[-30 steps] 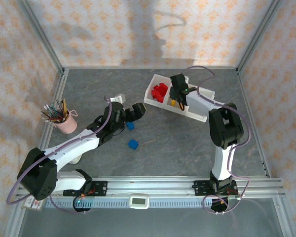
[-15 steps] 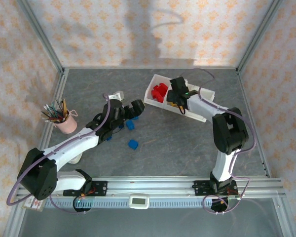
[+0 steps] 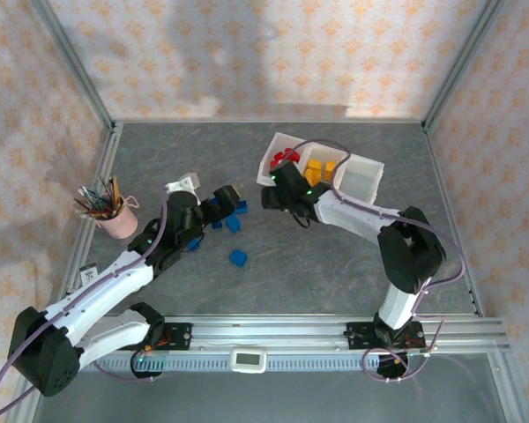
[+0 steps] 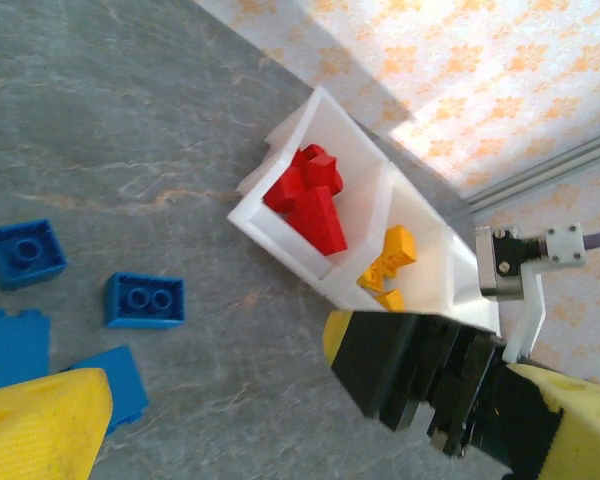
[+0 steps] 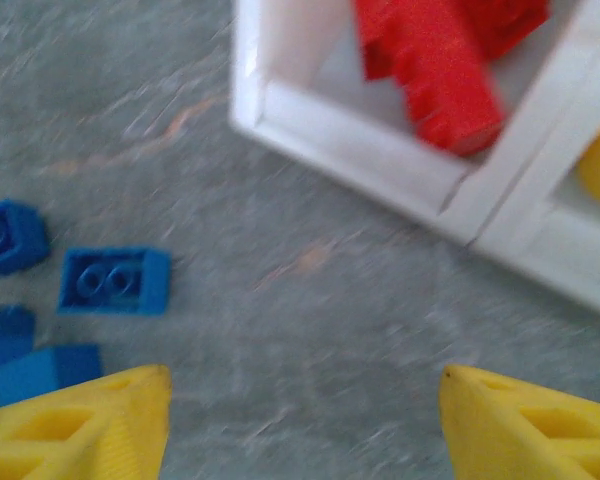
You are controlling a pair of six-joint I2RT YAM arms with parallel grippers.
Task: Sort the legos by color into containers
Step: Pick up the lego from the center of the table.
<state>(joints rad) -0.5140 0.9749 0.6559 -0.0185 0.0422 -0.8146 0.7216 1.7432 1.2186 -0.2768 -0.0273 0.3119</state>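
Grey marbled tabletop lies under both of your arms. Your right gripper is spread wide with nothing in it. Blue legos lie just ahead on its left, and the tray corner holding red legos is ahead on its right. Your left gripper is likewise spread and bare beside the blue cluster. Yellow-orange legos sit in the middle compartment.

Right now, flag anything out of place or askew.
The tray sits askew, angled to the table edges. Blue bricks lie loose on the table beside it, while its end compartment looks empty. Red bricks and yellow bricks sit in separate compartments.
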